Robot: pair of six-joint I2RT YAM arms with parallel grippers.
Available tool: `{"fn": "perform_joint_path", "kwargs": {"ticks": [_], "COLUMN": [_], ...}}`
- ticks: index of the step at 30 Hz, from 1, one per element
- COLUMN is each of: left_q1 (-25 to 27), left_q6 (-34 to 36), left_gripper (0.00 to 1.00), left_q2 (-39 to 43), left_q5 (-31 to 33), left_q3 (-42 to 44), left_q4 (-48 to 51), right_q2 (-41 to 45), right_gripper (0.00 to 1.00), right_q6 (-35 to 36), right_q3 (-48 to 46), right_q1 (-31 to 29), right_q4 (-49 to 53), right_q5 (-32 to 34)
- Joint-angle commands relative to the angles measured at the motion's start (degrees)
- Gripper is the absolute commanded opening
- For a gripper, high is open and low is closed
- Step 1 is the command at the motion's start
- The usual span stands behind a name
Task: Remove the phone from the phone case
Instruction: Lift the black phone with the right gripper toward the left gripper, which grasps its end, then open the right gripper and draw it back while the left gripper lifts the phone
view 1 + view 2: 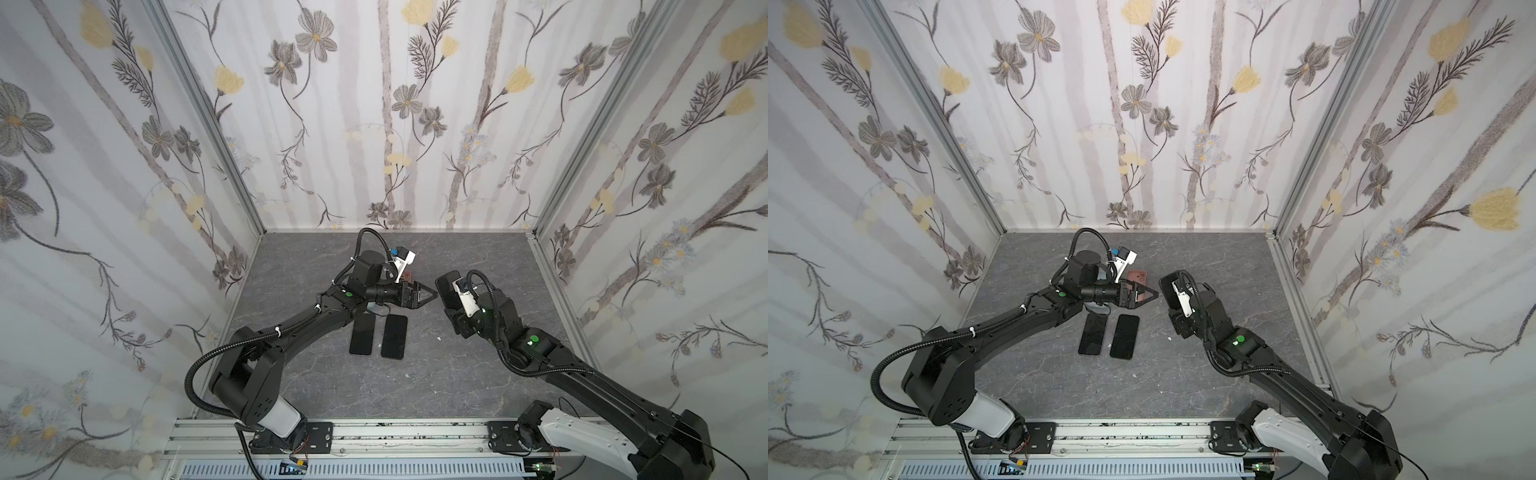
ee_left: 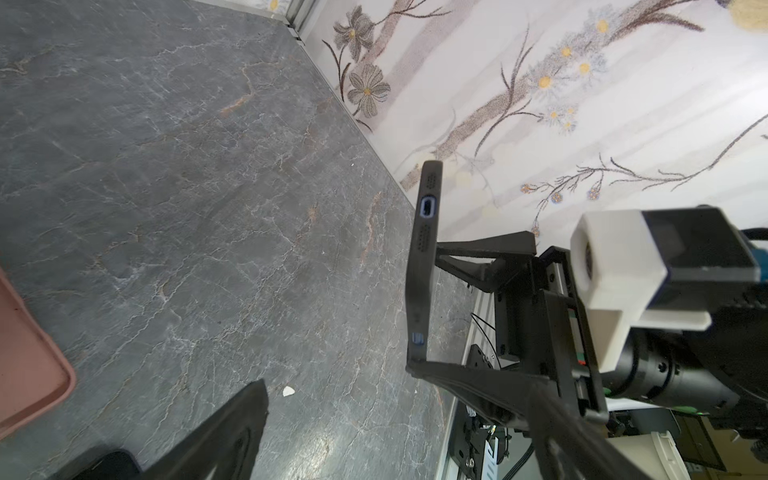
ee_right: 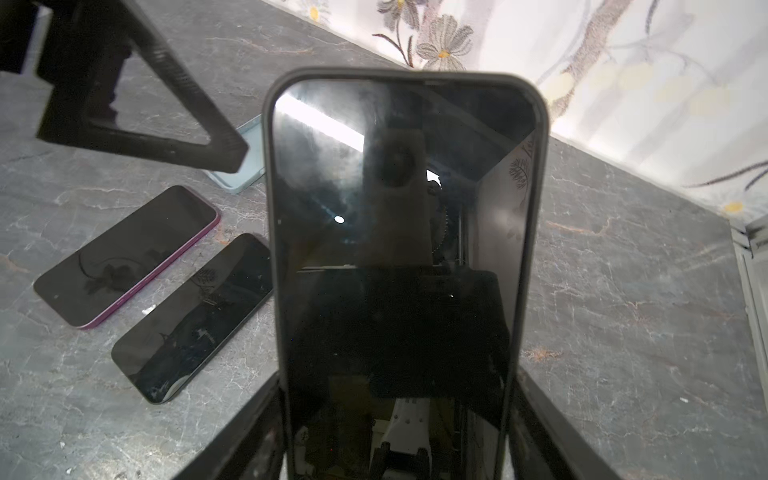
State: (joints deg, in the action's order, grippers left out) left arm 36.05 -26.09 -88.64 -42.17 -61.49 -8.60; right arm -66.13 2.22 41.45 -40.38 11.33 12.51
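Clamping the cased phone (image 3: 399,249) by its long edges, the right gripper (image 2: 428,307) holds it aloft, right of the black bare phone (image 1: 394,336); the left gripper (image 1: 430,294) gapes empty just left of it.

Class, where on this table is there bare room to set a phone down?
Bare: the strip between the two flat phones and the front rail, and the back right corner beyond the right gripper. Crowded: the middle, around the left gripper and brown case.
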Motion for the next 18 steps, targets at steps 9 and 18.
{"fn": "perform_joint_path", "kwargs": {"ticks": [9,18], "left_q1": [0.6,1.1], "left_q6": [0.9,1.0], "left_gripper": [0.57,0.28], "left_q2": [-0.8,-1.4], "left_q5": [-2.1,-3.6], "left_q3": [-1.0,-1.7], "left_q4": [0.0,0.4], "right_q2": [-2.2,-2.4], "right_gripper": [0.50,0.52], "right_q6": [9.7,10.4], "right_q3": [3.4,3.3], "right_q1": [-6.3,-8.4], "right_q4": [-4.0,-5.1], "right_q5": [3.8,4.1]}}
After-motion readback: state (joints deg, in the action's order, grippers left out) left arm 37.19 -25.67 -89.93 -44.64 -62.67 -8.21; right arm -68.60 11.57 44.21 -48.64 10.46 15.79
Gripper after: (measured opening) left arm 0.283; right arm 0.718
